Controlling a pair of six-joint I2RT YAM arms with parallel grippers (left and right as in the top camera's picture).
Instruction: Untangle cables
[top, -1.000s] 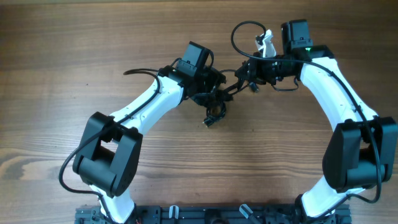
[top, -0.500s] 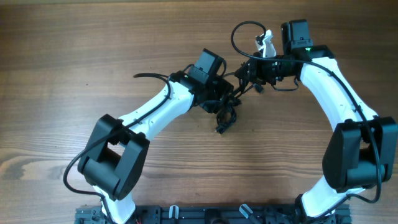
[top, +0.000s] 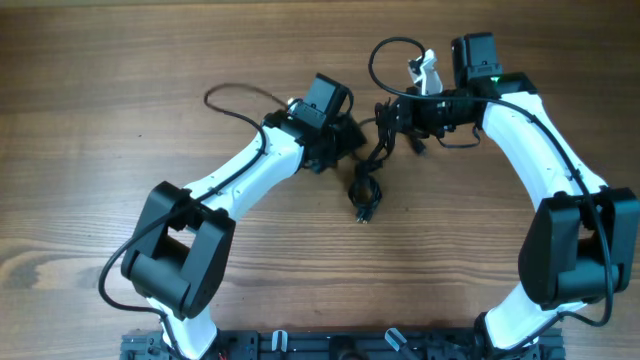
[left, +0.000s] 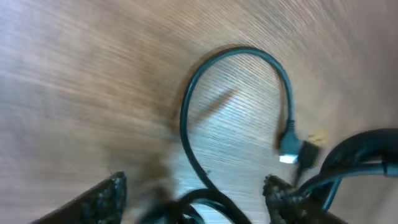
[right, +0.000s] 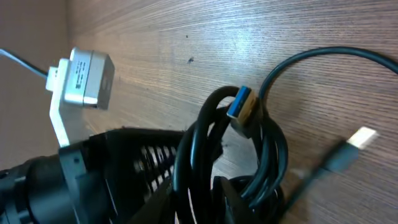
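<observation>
Wood, mid-brown with long grain running left to right, makes up the table (top: 120, 60), and it is the background in every view. The cables (top: 364, 192) lie near the middle of the table, between the two wrists. They form a small dark clump that is longer than it is wide, with its long axis running from the far side toward the robot's base and its lower tip pointing at the base. A strand climbs from the top of the clump to the right gripper (top: 390, 120), and beyond that a cord curls into an open loop (top: 385, 48) toward the far edge. Another thin cord (top: 235, 95) arcs out to the left behind the left arm. The left gripper (left: 194, 190) is released, its fingers (left: 109, 194) standing wide apart over an arch of cord whose plug (left: 289, 148) points down in that view. A dark strand crosses low between the fingers, unpinched. In the right wrist view, coils of cord bunch against the ridged finger (right: 140, 171). A blue-tongued plug (right: 240, 104) sticks up and left out of the coils, and a pale-tipped plug (right: 351, 142) hangs above the wood to the right. Whether the right claw is clamped on the coils I cannot tell, because they hide the gap.
</observation>
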